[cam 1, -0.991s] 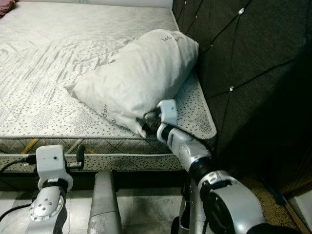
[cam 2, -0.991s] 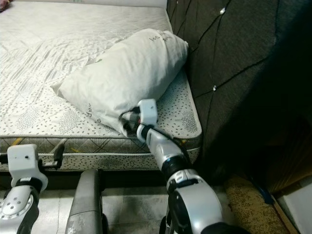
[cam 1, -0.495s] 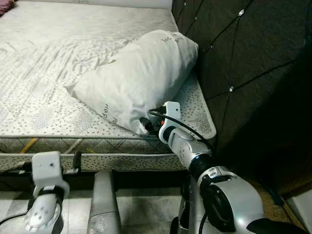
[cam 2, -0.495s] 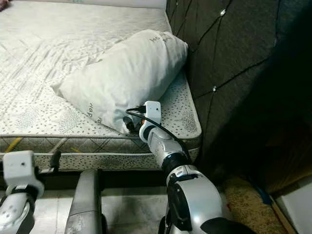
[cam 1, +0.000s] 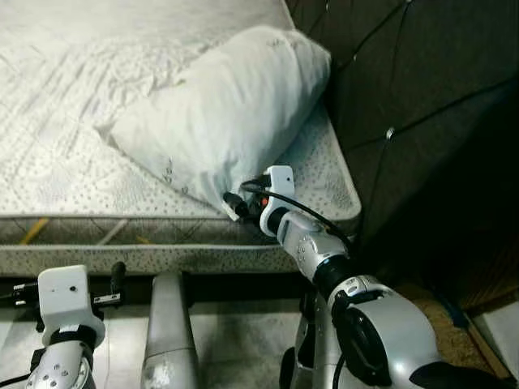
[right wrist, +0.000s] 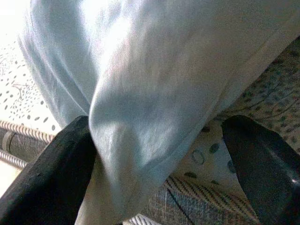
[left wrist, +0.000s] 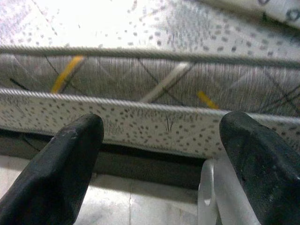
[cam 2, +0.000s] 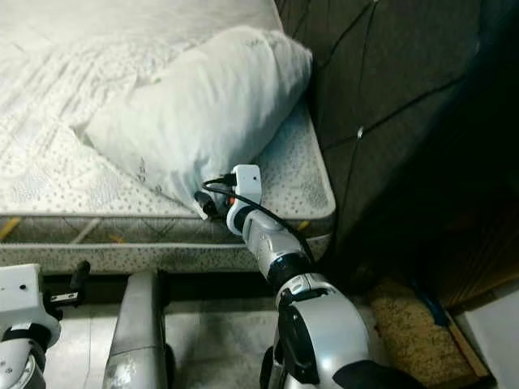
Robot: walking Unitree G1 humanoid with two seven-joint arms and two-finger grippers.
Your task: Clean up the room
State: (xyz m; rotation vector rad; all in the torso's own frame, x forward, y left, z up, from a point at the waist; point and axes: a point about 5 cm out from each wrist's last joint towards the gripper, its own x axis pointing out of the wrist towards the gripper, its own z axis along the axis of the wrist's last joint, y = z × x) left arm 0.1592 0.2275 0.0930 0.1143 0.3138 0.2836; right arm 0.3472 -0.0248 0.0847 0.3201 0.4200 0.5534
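Right wrist view close on the near corner of a white pillow [right wrist: 154, 93], bulging between the two black fingers [right wrist: 51, 173] of the right gripper [cam 1: 235, 205]; fingers spread wide, one touching the fabric, the other well apart from it, nothing pinched yet. Head views placing that gripper at the bed's near edge, right at the pillow's lowest corner, silver arm reaching up and forward from the shoulder. Pillow lying slantwise on the bare mattress [cam 1: 73, 162], far end leaning against the dark quilted headboard [cam 1: 405, 89], near corner close to the mattress rim.

Step in hand, by judgement: lining up a grasp on the pillow corner, likely to straighten or move it as part of tidying. Next move probably calls for closing on a good fold of the soft cover, deep enough not to slip, before any pull.

Left gripper [cam 1: 113, 279] low beside the bed frame, fingers [left wrist: 61, 173] spread and empty, pointed at the mattress side with its piping and yellow stitching.

Mattress pale grey, quilted, speckled with small dots, no sheet. Below, light tiled floor [cam 2: 203, 340]; to the right, a brownish patch of mat or rug [cam 2: 405, 324] near the headboard's foot
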